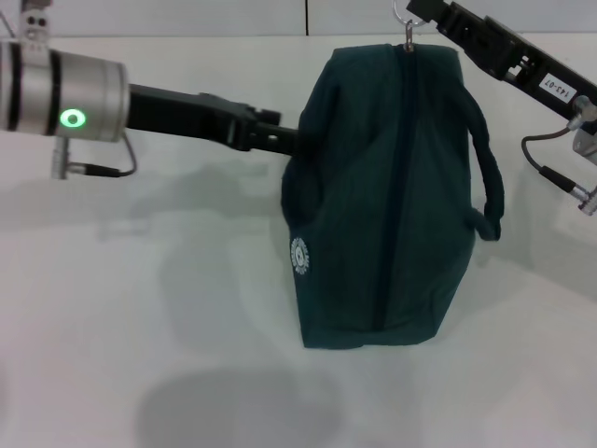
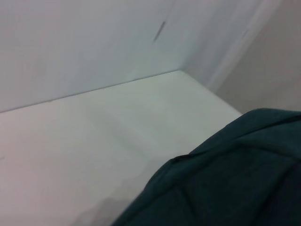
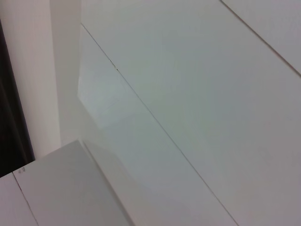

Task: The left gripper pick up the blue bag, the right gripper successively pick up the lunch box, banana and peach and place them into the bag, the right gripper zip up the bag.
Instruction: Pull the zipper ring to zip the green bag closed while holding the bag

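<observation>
The white table [image 1: 187,308] is the largest item in view and carries a grey shadow below the bag. On or just above it is the dark blue-green fabric bag [image 1: 392,196], soft-sided and roughly box-shaped, seen with its zipper line running down the middle of the upper face; the zipper appears fully shut. A loop handle [image 1: 490,177] of the same fabric arcs along the bag's right side. A small round white emblem [image 1: 299,254] is printed on the bag's left face; its lettering cannot be read.

The left gripper [image 1: 280,138], black, on a black arm with a silver cylinder wrist [image 1: 56,89] bearing a lit green ring, reaches in from the left of the bag and meets the bag's upper left edge. Its fingertips are hidden against the fabric, so the state of its jaws cannot be told.

The right gripper [image 1: 424,11], black, sits at the bag's far end, at the metal zipper pull [image 1: 409,35]. Its jaws grip the pull. A white label [image 1: 557,87] on its body reads approximately "142-07".

The left wrist view shows bag fabric [image 2: 225,179] over the table.
</observation>
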### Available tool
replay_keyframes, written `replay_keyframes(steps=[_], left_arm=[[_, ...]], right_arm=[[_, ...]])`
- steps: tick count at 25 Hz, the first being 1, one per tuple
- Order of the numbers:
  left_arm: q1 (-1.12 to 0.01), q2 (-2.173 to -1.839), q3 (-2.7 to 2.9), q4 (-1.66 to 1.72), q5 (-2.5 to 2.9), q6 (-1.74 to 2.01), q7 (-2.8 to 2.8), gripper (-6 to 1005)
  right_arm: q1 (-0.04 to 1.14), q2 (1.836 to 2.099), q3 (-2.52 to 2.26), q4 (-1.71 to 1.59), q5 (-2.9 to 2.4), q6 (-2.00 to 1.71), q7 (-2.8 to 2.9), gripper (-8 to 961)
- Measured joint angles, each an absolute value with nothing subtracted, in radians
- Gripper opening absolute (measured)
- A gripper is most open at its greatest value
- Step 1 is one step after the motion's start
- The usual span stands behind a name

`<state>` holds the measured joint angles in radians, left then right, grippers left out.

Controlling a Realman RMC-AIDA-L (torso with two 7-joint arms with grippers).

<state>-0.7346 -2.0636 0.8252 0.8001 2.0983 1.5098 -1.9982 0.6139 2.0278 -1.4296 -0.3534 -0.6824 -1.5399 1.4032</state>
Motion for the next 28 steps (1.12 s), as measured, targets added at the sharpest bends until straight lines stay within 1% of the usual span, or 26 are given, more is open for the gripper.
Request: replay_keyframes(steps=[5,9,13,21,25,28], left_arm=[[-0.770,-2.078,0.826,0.737,2.082,1.445,-1.959,888],[-0.788,-2.078,0.825,0.706,2.082,1.359,-1.957,888],[-0.762,-2.065,0.816,0.708,2.055,1.316,-1.958,889],[-0.648,-2.005,0.815,0.720,1.850,1.311,-1.953,889],[-0.601,-1.993,0.815,0.743,1.782,1.323,-1.950,889],[-0.586,-1.991,0.818,0.758,1.786,1.339,-1.949,889]], right_arm=[[0.615,2.028,-1.431,-0.358,-0.682,-1.540,1.403,6],[0.615,2.028,-1.432,-0.357,-0.676,-1.540,1.402,6],[0.591,2.028,-1.424,-0.349,-0.658,-1.539,1.398,6],[0.554,2.028,-1.418,-0.339,-0.643,-1.476,1.383,6],[0.549,2.028,-1.418,-0.338,-0.643,-1.474,1.381,6],[0.549,2.028,-1.417,-0.337,-0.643,-1.475,1.381,6]])
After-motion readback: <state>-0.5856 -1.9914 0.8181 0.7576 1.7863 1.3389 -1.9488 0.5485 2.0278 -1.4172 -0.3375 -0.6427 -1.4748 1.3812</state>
